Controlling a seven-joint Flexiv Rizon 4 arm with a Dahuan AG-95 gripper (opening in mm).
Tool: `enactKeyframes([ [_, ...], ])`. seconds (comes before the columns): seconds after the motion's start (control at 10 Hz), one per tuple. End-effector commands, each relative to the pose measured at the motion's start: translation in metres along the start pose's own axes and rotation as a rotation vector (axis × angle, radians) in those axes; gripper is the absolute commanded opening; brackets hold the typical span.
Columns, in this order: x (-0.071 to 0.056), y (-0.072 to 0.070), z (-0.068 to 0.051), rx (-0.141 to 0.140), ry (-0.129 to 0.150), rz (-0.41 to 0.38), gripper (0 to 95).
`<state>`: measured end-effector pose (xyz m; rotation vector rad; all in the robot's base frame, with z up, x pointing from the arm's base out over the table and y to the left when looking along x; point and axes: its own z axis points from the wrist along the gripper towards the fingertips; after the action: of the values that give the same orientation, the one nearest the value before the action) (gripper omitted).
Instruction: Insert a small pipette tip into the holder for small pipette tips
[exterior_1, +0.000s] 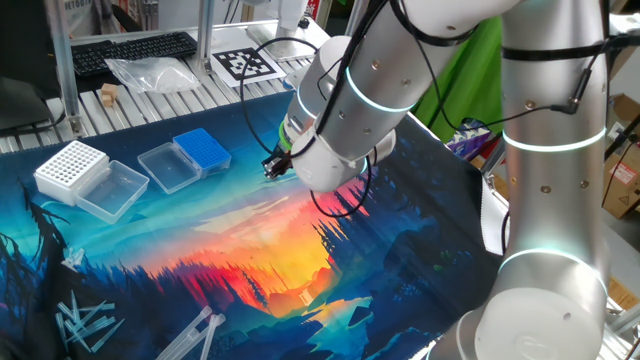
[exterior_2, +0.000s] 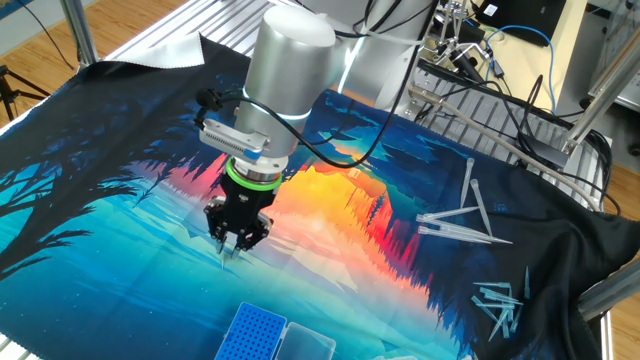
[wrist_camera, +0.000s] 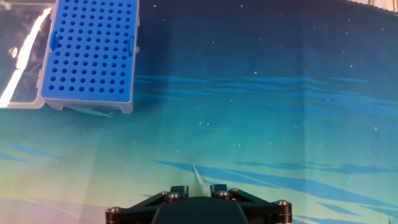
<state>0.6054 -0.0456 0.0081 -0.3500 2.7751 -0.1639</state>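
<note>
The claw (wrist_camera: 193, 186) pinched a thin clear tip (wrist_camera: 198, 177) pointing down over the middle of the mat (wrist_camera: 298, 124), so it could go into the blue rack (wrist_camera: 91, 53), which sat open near the mat's edge.

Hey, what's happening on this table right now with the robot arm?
The gripper has a small clear pipette tip pinched between its jaws and hangs low over the printed mat. The blue tip holder, its clear lid open beside it, sits a little way off, so the tip isn't inserted yet.
</note>
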Motion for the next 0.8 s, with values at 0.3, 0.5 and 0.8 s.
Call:
enactKeyframes([
  [0.3, -0.0032, 0.0026, 0.0069, -0.015, -0.007, 0.001, 19.0],
  [0.5, -0.0045, -0.0003, 0.0047, -0.016, -0.005, 0.001, 19.0],
  [0.8, -0.005, -0.0001, 0.0065, -0.021, -0.005, 0.003, 0.0],
])
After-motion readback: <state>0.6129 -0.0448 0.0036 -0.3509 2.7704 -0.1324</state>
